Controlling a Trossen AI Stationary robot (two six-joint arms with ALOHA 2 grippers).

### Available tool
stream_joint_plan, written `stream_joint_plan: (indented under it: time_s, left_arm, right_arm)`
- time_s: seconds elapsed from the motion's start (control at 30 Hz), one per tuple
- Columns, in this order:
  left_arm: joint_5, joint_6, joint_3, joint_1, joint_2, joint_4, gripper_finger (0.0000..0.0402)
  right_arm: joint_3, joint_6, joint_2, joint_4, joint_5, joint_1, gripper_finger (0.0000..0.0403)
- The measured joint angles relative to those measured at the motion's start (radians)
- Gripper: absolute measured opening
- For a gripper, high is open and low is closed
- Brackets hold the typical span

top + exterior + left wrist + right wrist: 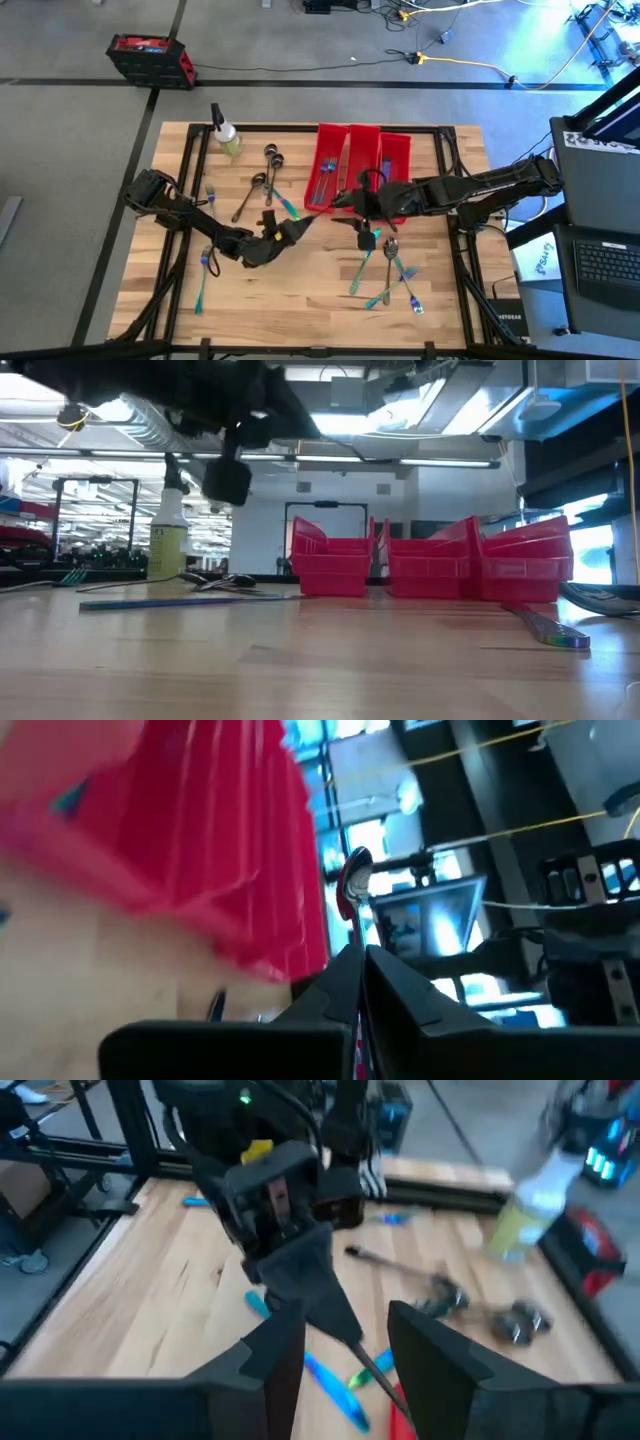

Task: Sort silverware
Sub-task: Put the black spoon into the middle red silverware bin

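Spoon (354,880) apparently points binward, clamped in left gripper (360,970)

A robotics lab: strip-lit hall, monitors (430,925), floor cables (450,62), laptop (610,262) beside the framed wooden table (300,290).

Low view, level across wooden bench (300,660).
- Dark arm parts (225,475) overhang top left; fingers not distinguishable, so placement rel. to them n/a.
- Spray bottle (168,540), yellowish liquid, upright, far left.
- Three red bins (430,565) in a row, centre to right, at far bench edge.
- Silverware: long thin piece (190,600) flat, left of centre; dark spoons (222,582) behind it; iridescent handle (548,628) at right, below bins.
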Motion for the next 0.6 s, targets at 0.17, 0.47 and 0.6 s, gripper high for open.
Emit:
stream_joint_plan:
  time_s: [0.17,0.47,0.6]
  left_arm:
    - [-0.013,0.158,0.114,0.067,0.0,-0.14,0.0]
    - [-0.066,0.27,0.315,0.206,0.041,-0.301,0.0]
    - [-0.059,0.248,0.427,0.252,0.133,-0.276,0.0]
  right_arm:
    - [0.048,-0.08,-0.016,0.017,-0.044,0.0,0.0131]
    - [0.104,-0.3,-0.129,0.006,0.077,0.077,0.0131]
    - [0.104,-0.361,-0.207,-0.055,0.18,0.132,0.0131]
